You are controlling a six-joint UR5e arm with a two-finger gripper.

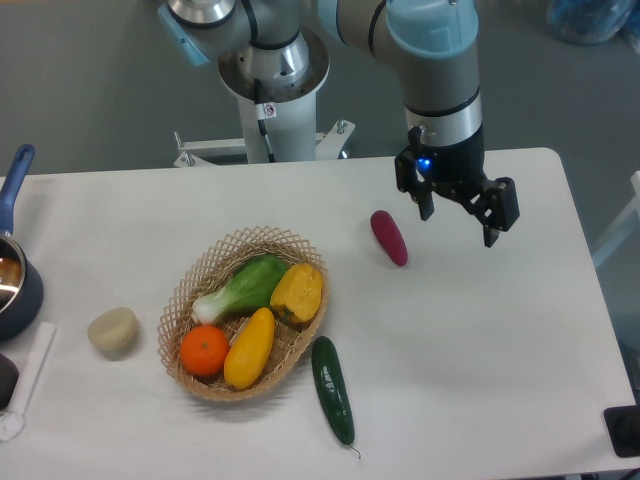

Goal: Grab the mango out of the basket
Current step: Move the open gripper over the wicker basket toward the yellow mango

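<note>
**Mango in basket; gripper empty**

While the gripper [459,215] hangs over the table's [500,340] far right with fingers spread and holding nothing, one mango [250,348] lies in the basket [240,242] at its near side. Four items occupy the basket: mango, one orange [204,350] touching its left, one pepper [297,293], one leafy green [245,286]. Outside lie one cucumber [333,389], one purple vegetable [389,237], one potato [112,330]. One pot [14,280] sits at the left edge.
</note>
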